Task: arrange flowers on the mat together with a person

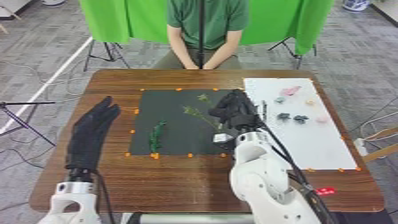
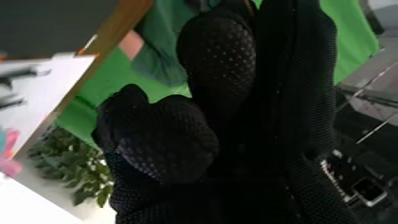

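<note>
Pointing forward, the left hand (image 1: 90, 134) has straight fingers.

We seem to be in a robotics lab: we see white robot arms (image 1: 258, 167) at a wooden table (image 1: 173, 187), a green backdrop (image 1: 306, 25) with black stands (image 1: 109, 54), and cables (image 1: 19, 153) across grey carpet (image 1: 44, 45).

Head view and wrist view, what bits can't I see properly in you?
- Head view: part of the dark mat, covered by the right hand.
- Head view: what the right hand's palm touches; its own back hides that.
- Head view: the pink flower's petals, too small.
- Right wrist view: the rest of a pink thing, cut off by the edge.
</note>
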